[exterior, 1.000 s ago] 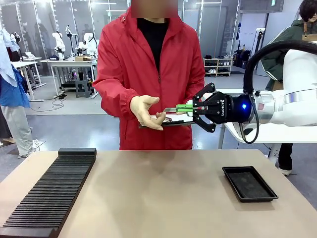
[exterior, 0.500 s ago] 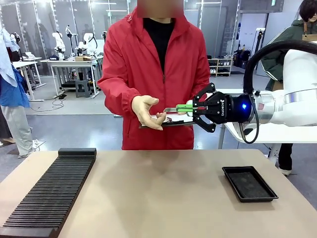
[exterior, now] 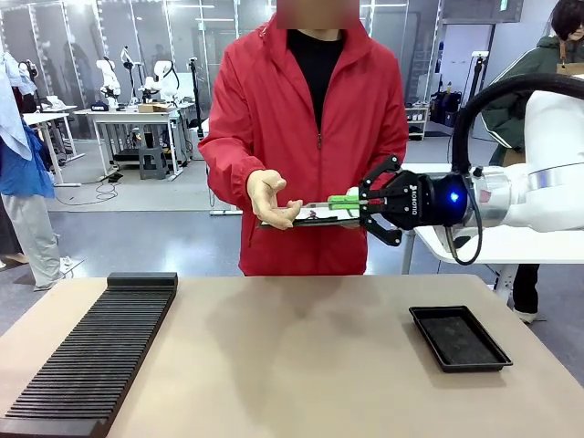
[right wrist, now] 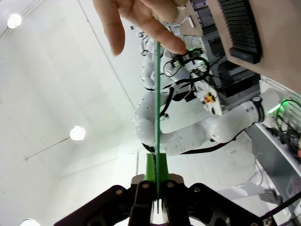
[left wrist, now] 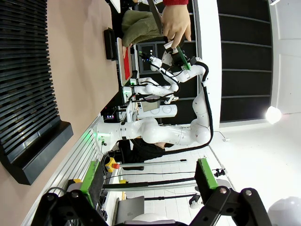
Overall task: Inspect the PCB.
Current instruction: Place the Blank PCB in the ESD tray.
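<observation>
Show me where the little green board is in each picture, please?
Front view: the PCB is held level in mid-air at picture centre, between the person's hand and the right gripper, shut on its edge.
Left wrist view: near the top edge, a small green piece under the hand; too small to tell more.
Right wrist view: edge-on, a thin green line rising from the pads to the fingers.
Shared landmark: the person's hand.
</observation>
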### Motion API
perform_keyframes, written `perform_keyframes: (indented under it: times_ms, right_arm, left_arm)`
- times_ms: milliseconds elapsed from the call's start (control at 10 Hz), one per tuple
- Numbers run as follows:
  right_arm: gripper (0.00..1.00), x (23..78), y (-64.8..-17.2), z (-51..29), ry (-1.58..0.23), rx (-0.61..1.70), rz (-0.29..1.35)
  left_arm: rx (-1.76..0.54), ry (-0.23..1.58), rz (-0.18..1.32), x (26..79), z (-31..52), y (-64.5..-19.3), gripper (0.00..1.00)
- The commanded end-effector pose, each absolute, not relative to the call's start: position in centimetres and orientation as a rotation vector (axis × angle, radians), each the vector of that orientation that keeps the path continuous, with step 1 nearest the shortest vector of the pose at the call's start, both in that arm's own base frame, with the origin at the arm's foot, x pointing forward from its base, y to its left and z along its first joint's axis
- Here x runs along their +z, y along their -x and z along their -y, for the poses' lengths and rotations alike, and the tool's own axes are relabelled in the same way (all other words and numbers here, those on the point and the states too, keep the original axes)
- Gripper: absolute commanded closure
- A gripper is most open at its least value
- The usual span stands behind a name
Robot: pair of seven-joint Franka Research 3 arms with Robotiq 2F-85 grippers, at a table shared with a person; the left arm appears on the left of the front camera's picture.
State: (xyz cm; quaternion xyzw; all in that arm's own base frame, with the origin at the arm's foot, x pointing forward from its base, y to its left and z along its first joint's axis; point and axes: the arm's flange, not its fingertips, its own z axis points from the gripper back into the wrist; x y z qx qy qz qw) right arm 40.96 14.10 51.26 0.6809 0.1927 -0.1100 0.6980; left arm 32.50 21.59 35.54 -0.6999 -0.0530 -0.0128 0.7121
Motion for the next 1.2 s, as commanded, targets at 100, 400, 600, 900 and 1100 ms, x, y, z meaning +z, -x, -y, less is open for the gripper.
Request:
perform_keyframes:
  times_ms: [100,400,600,900,1100]
  right_arm:
    - [0.97,49.9,-40.7,-8.2,-1.339,-0.114,-0.370]
    - [0.97,46.9,-41.2,-3.2,-1.183,-0.051,-0.292]
    - [0.97,45.2,-41.2,-0.3,-1.146,-0.023,-0.259]
    - [0.97,42.7,-41.6,2.9,-1.093,0.060,-0.183]
    - [0.97,41.4,-41.3,4.2,-1.092,0.082,-0.153]
  left_arm:
    - [-0.028,1.552,0.120,35.6,-21.7,-32.5,0.00]
    - [-0.028,1.552,0.120,35.6,-21.7,-32.5,0.00]
    - [-0.028,1.552,0.120,35.6,-21.7,-32.5,0.00]
    - [-0.028,1.552,0.120,35.6,-21.7,-32.5,0.00]
    - [-0.028,1.552,0.120,35.6,-21.7,-32.5,0.00]
